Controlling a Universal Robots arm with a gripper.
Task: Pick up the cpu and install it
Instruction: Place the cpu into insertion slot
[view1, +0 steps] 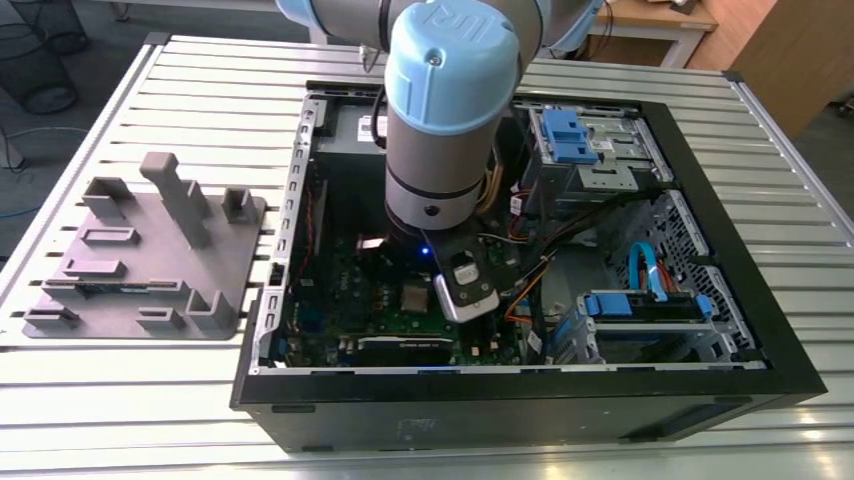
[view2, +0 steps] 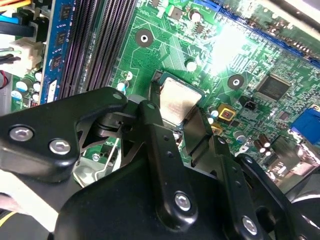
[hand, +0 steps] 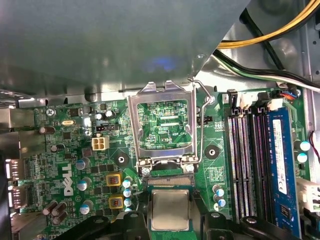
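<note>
Gripper (view2: 176, 107) narrow, clamped on the cpu (view2: 178, 99) by two opposite edges. It sits low over the green motherboard (hand: 65, 150), inside the open computer case (view1: 400, 410) on the tabletop (view1: 134, 400), near its middle. Seated or just clear of the socket (hand: 170, 181): cannot tell. Hinged metal frame (hand: 165, 95) stands open just beside.

Judged light, thin, stiff. Smooth lid likely slippery, underside likely delicate, so edges are the sound hold. Dull silver-grey square, darker rim.

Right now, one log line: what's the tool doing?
tool: shut on chip | chip: over board, beside raised frame | seated: cannot tell
</note>
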